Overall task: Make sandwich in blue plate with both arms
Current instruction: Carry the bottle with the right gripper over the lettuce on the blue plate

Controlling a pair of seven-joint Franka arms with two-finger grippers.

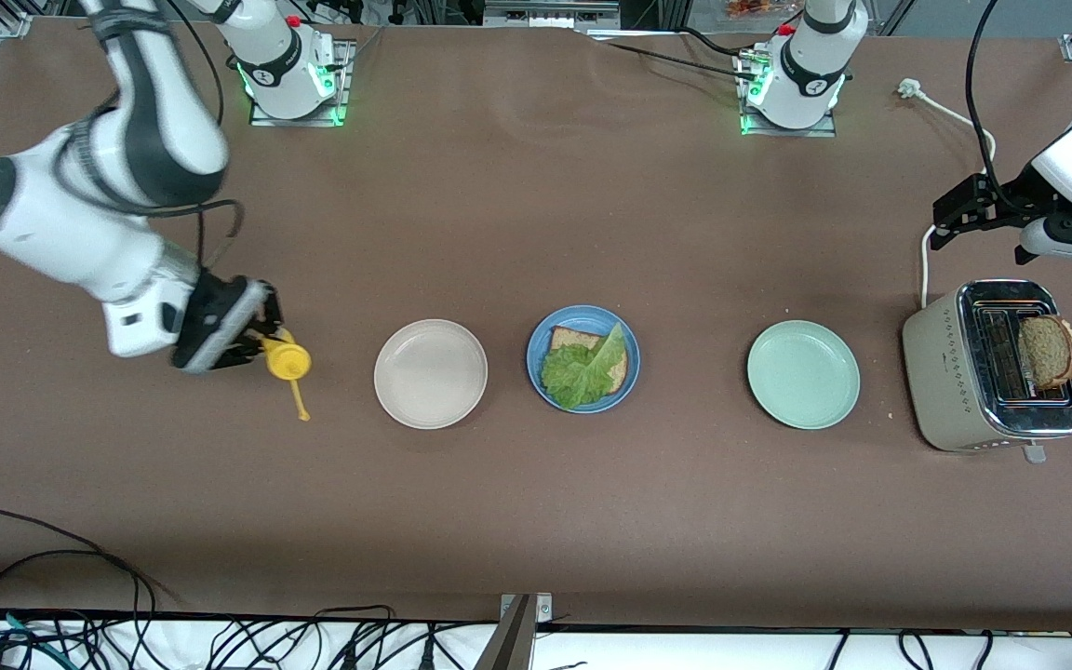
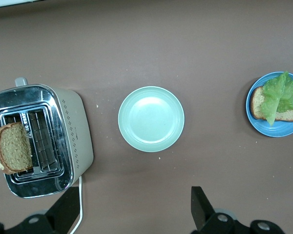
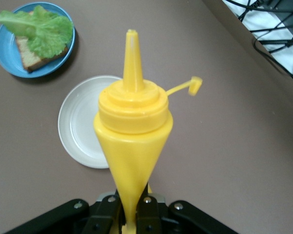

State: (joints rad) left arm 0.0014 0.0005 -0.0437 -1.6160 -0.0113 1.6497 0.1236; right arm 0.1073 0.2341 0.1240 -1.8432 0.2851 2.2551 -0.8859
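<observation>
Brown table [image 1: 536,521], bare toward the camera. Row of items across it, from the right arm's end to the left arm's end:

- Yellow squeeze bottle [image 1: 287,362], pinched at its base in the right claw [image 1: 252,344], fingers pressed together on it; nozzle points down toward the table, its long axis roughly upright, cap dangling on its tether
- White plate [image 1: 430,373], nothing on it, just beside the bottle
- Blue plate [image 1: 582,358], mid-row, holding one bread slice [image 1: 573,337] with a lettuce leaf [image 1: 584,370] laid over it; no top slice yet
- Green plate [image 1: 803,374], nothing on it
- Toaster [image 1: 992,368] at the left arm's end, second bread slice [image 1: 1048,352] standing up out of one slot

Left claw [image 1: 950,219], spread and holding nothing, hovers near the toaster; by judgement the nearer arm for the toast.

Bearing: blue plate lies past the white plate from the right claw, so the bottle must travel along the row.

Hard to make out: most of the lower slice under the leaf; the toast's lower part inside the slot; bottle contents
</observation>
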